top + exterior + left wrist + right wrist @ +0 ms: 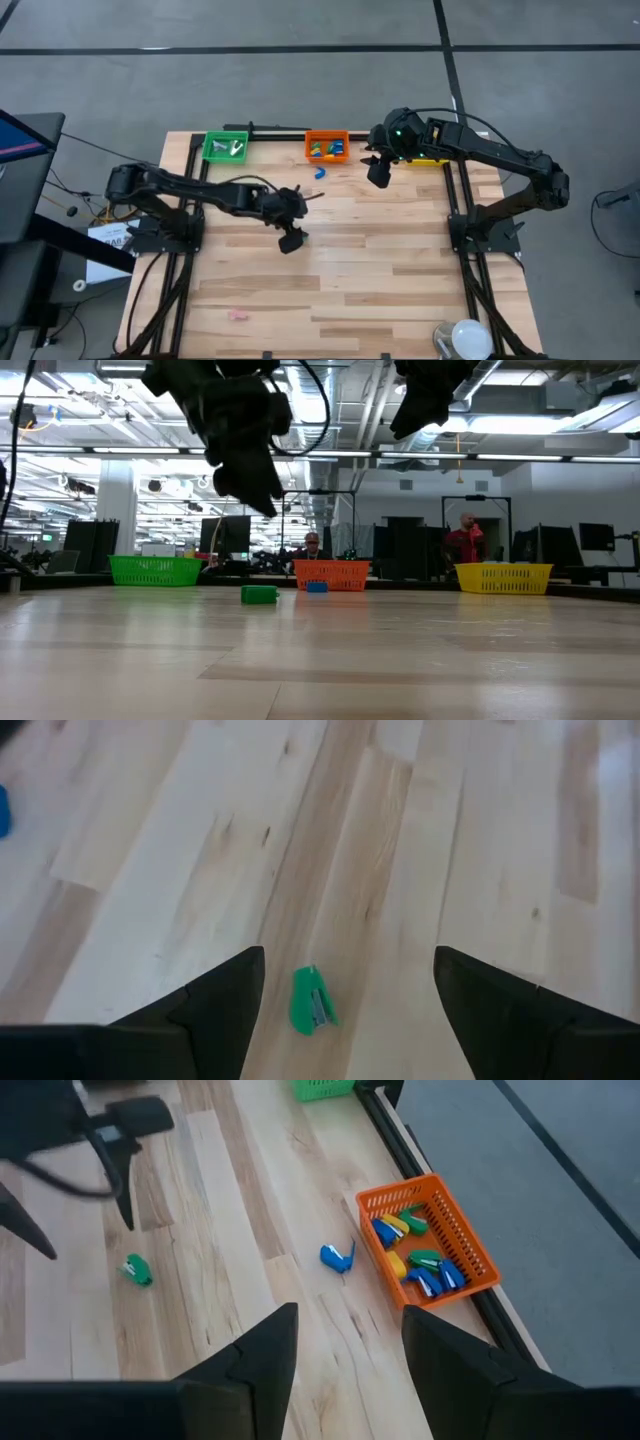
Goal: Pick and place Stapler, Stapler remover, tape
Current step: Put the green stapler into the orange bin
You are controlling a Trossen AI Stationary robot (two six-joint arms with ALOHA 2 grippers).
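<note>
My left gripper [345,1005] hangs over the pale wooden tabletop [480,840], jaws wide and empty. The small green plastic stapler [311,1001] lies bottom centre between them, long axis running along the gap, nearer this arm than my right.

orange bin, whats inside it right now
The orange bin holds a loose pile of small blue, yellow and green staplers. Whatever lies beneath the pile is covered, so an exact count is not possible.

table [380,270]: pale smooth wood planks | orange bin [470,1245]: plastic mesh | green stapler [308,1001]: glossy plastic
</note>
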